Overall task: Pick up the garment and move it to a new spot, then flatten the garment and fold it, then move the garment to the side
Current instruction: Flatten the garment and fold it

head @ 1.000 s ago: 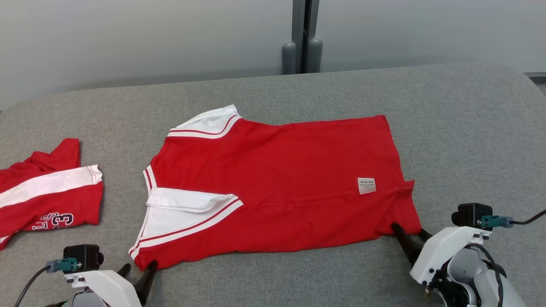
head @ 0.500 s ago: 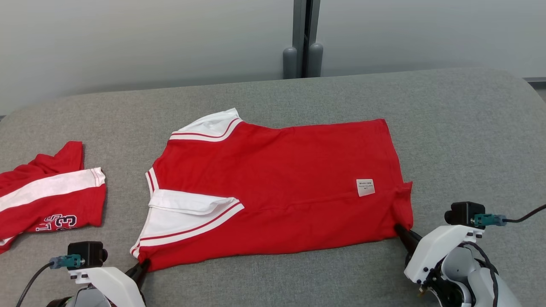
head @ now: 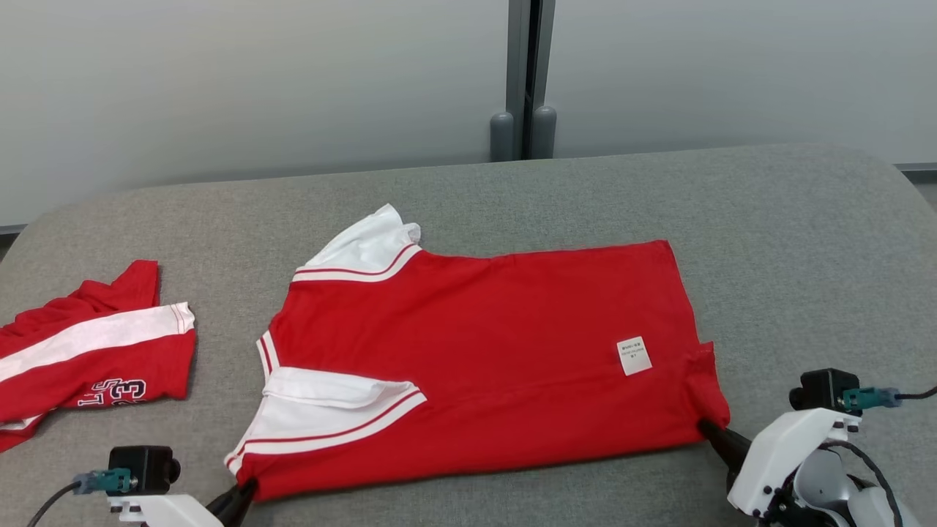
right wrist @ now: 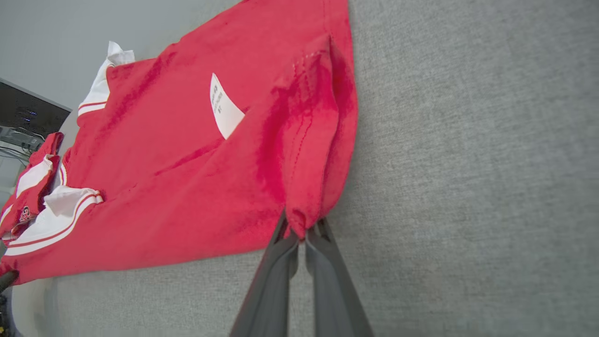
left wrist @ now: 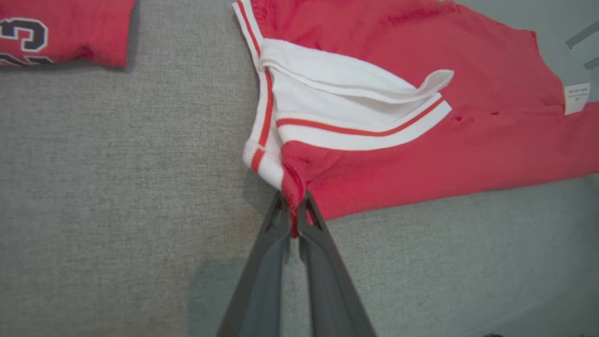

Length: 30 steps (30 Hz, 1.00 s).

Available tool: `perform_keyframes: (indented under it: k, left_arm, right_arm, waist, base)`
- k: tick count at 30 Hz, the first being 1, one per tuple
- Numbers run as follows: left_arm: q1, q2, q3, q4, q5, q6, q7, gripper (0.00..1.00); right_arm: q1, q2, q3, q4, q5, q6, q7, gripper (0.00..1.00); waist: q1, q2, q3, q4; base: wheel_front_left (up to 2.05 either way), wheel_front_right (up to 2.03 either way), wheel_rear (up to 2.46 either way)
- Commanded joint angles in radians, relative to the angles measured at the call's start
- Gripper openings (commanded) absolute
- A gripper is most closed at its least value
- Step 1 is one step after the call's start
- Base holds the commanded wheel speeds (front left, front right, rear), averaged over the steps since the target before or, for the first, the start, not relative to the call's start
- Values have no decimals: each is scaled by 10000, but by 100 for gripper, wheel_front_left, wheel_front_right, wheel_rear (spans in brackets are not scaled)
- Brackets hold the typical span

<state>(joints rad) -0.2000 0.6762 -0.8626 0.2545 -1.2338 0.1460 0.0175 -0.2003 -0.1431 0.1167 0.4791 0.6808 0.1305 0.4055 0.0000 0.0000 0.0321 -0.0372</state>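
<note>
Second red jersey point(head: 95, 351) is cut off by the head view's left edge, its lettering only half legible. White label point(head: 635, 356) on the red shirt point(head: 483, 351): print too small to read. Left gripper point(head: 245, 489) and right gripper point(head: 708, 427): fingertips buried in the shirt's near corners, bodies clipped by the bottom edge.

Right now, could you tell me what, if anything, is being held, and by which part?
The red shirt: left gripper pinches its near corner beside the white sleeve, right gripper its near hem corner.
</note>
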Motion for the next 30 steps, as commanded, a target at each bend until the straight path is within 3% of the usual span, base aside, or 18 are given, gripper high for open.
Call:
perform_keyframes:
  k: [1, 11, 19, 20, 21, 22, 23, 24, 30]
  left_arm:
    - [196, 184, -26, -153, -18, 139, 52, 0]
    - [1284, 1212, -110, -2033, -296, 929, 456, 0]
    - [1603, 1544, -277, -2656, -462, 1230, 943, 0]
    - [1613, 1545, -285, -2673, -481, 1268, 957, 0]
    - [1625, 1540, -273, -2686, -500, 1299, 988, 0]
    - [1638, 1544, -260, -2681, -506, 1325, 1000, 46]
    - [1638, 1544, -260, -2681, -506, 1325, 1000, 46]
    - [1647, 1549, -268, -2665, -511, 1377, 1018, 100]
    - [1567, 1579, -229, -2702, -384, 1450, 929, 100]
  right_arm:
    - [218, -127, -73, -185, 58, 3, 149, 0]
    - [1839, 38, -1127, -1980, -431, 3, 1807, 0]
    - [2629, 582, -2046, -3112, -1202, 3, 3061, 0]
    - [2657, 636, -2109, -3234, -1267, 3, 3167, 16]
    - [2665, 676, -2198, -3343, -1305, 3, 3246, 49]
    - [2698, 721, -2258, -3445, -1362, 3, 3298, 100]
    - [2698, 721, -2258, -3445, -1362, 3, 3298, 100]
    - [2747, 769, -2283, -3551, -1394, 3, 3368, 100]
    - [2901, 886, -2570, -4035, -1581, 3, 3720, 100]
  waist:
    - [0, 0, -35, -4]
    - [0, 0, -142, -14]
    - [0, 0, -128, -37]
    - [0, 0, -127, -38]
    - [0, 0, -126, -40]
    - [0, 0, -124, -42]
    - [0, 0, -124, -42]
    - [0, 0, -124, -42]
    - [0, 0, -124, -27]
  base:
    - [0, 0, 0]
    - [0, 0, 0]
    - [0, 0, 0]
    - [0, 0, 0]
    - [0, 0, 0]
    - [0, 0, 0]
    - [0, 0, 0]
    - [0, 0, 0]
    - [0, 0, 0]
